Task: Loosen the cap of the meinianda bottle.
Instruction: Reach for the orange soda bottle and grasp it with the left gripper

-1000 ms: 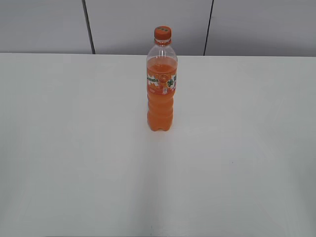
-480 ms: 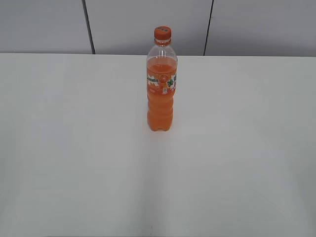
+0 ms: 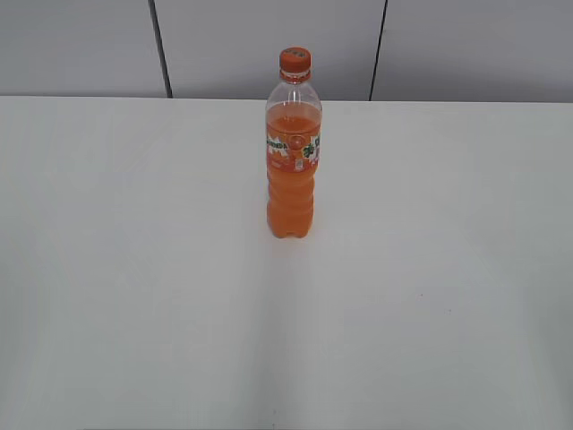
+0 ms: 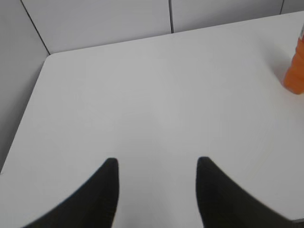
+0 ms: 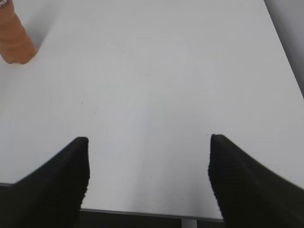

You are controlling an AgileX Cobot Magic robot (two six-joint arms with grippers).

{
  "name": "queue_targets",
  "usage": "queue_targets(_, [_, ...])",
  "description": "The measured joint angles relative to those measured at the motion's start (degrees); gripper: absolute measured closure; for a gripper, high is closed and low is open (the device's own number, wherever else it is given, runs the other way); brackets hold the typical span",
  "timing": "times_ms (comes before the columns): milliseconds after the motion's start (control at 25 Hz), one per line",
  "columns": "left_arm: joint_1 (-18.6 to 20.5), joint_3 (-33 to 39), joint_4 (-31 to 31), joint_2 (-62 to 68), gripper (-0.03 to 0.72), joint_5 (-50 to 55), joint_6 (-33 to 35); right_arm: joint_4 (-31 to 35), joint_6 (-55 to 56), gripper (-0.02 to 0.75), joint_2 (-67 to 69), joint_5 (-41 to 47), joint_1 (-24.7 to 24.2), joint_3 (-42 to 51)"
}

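Observation:
The meinianda bottle [image 3: 292, 179] stands upright near the middle back of the white table [image 3: 134, 269], full of orange drink, with an orange-and-green label band. Its orange cap [image 3: 295, 61] sits on the neck. Neither gripper shows in the exterior view. In the left wrist view the bottle's base [image 4: 295, 71] is at the far right edge, and my left gripper [image 4: 156, 164] is open and empty over bare table, well away from it. In the right wrist view the bottle's lower body [image 5: 14, 40] is at the top left, and my right gripper [image 5: 149, 142] is open and empty near the table's front edge.
Grey wall panels [image 3: 269, 45] stand behind the table's back edge. The table's left edge and back corner [image 4: 45, 59] show in the left wrist view. The table's front edge [image 5: 142, 213] and right edge [image 5: 285, 57] show in the right wrist view.

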Motion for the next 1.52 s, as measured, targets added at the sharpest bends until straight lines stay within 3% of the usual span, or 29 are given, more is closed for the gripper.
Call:
queue_targets(200, [0.00,0.04,0.00,5.68,0.228,-0.07,0.00,0.00,0.00,0.152,0.00,0.00,0.00,0.00])
queue_targets(560, [0.00,-0.75,0.00,15.30,0.230,-5.06,0.00,0.00,0.00,0.152,0.00,0.00,0.00,0.00])
queue_targets(1520, [0.00,-0.74,-1.85,46.44,0.258,-53.57,0.00,0.00,0.00,0.152,0.00,0.00,0.00,0.00])
